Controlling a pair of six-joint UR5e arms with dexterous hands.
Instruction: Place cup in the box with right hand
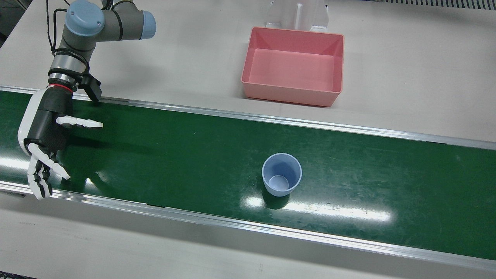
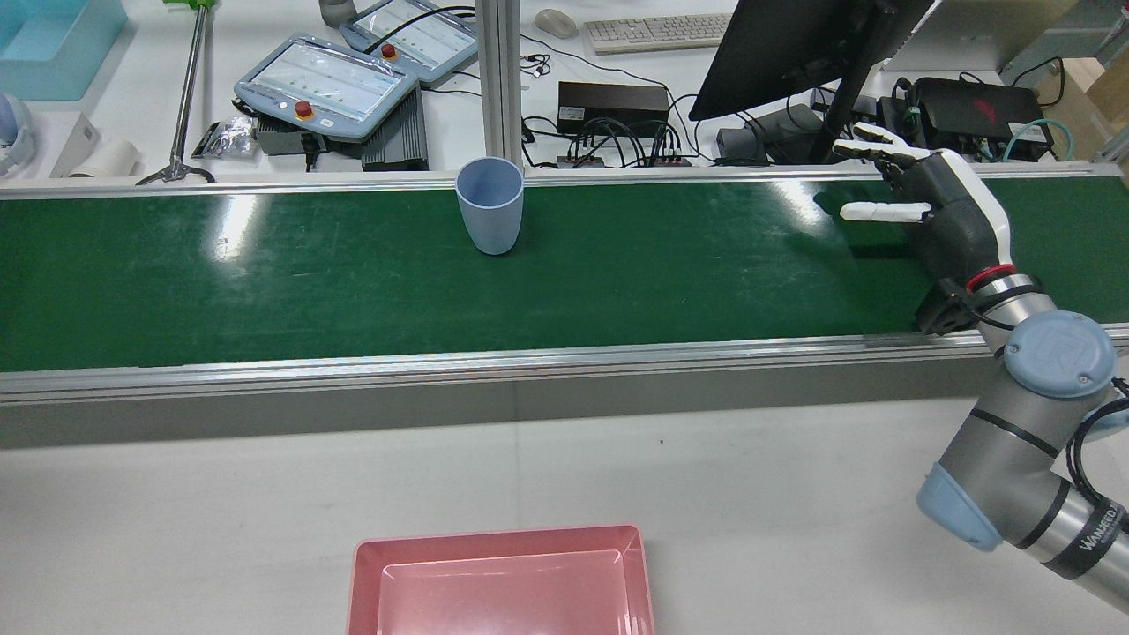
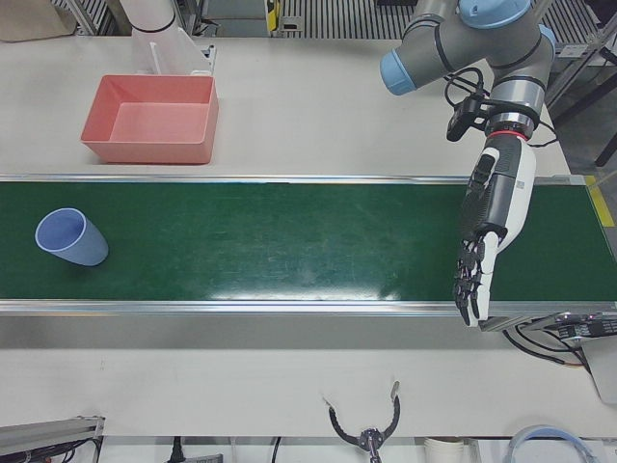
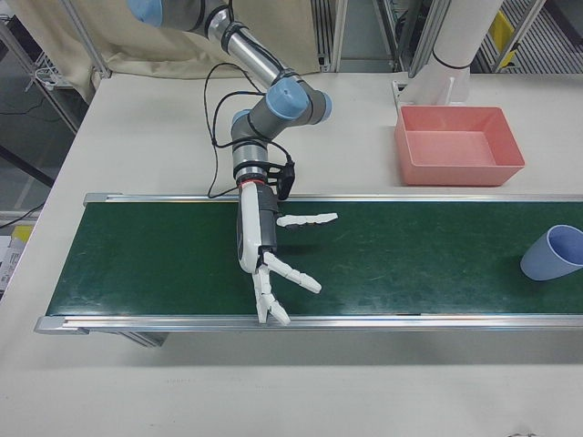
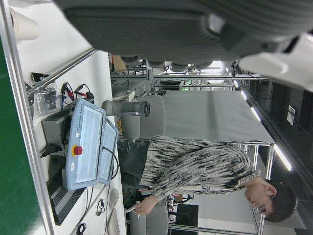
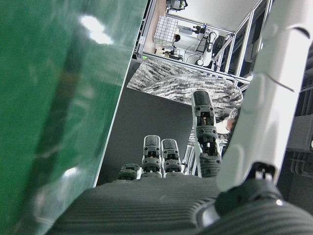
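One cup stands upright on the green belt, well apart from my right hand, and the pink box waits empty on the counter beyond the belt. I judge the reach is the step now: I'd sweep the hand along the belt, low, thumb on one side of the cup's wall and fingers on the other. The right hand hovers over the belt, fingers spread wide, holding nothing. The left hand is open and still, holding nothing.
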